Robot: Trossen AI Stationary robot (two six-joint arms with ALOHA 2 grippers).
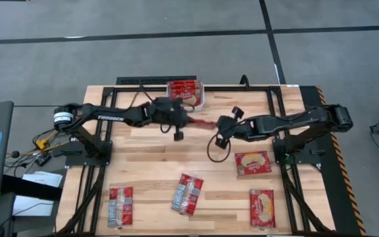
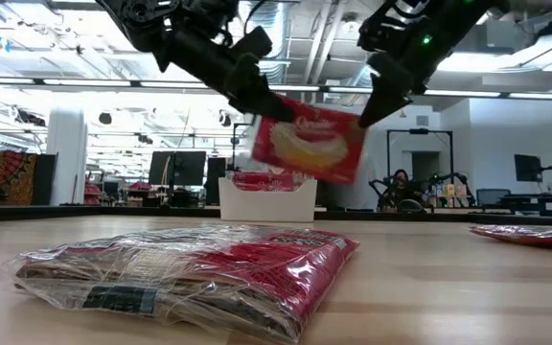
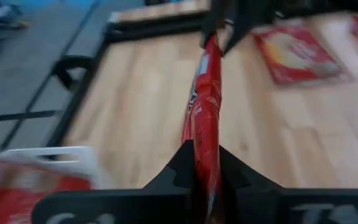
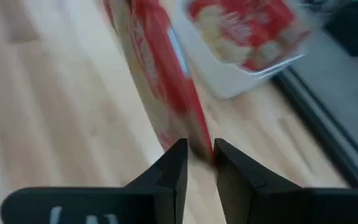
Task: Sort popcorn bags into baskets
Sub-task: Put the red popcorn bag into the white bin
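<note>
One red popcorn bag [image 2: 310, 144] hangs in the air between both grippers, above the table's middle, in front of the white basket [image 1: 201, 100]. In the high view this bag [image 1: 202, 123] shows edge-on as a thin red strip. My left gripper [image 1: 188, 122] is shut on its left end and my right gripper [image 1: 217, 125] is opening at its right end. The basket [image 2: 266, 201] holds several red bags. Several other bags lie flat near the table's near edge: [image 1: 252, 162], [image 1: 262, 207], [image 1: 188, 193], [image 1: 120, 205]. My left gripper pinches the bag's left end [image 3: 205, 146] between its two fingers, coming level from the table's left, along the bag. The bag is lifted clear and stands on edge, tilted. My right gripper is letting go of the bag's opposite end [image 4: 197, 140], slanting in from the right. The bag stretches away from it toward the basket [image 4: 241, 62].
The basket stands at the table's far edge, just beyond the held bag. A bag in clear wrap [image 2: 190, 273] lies close in the low view and another [image 2: 535, 233] at the right. Bare wood lies under the grippers. Black frame rails [image 1: 176, 82] border the table.
</note>
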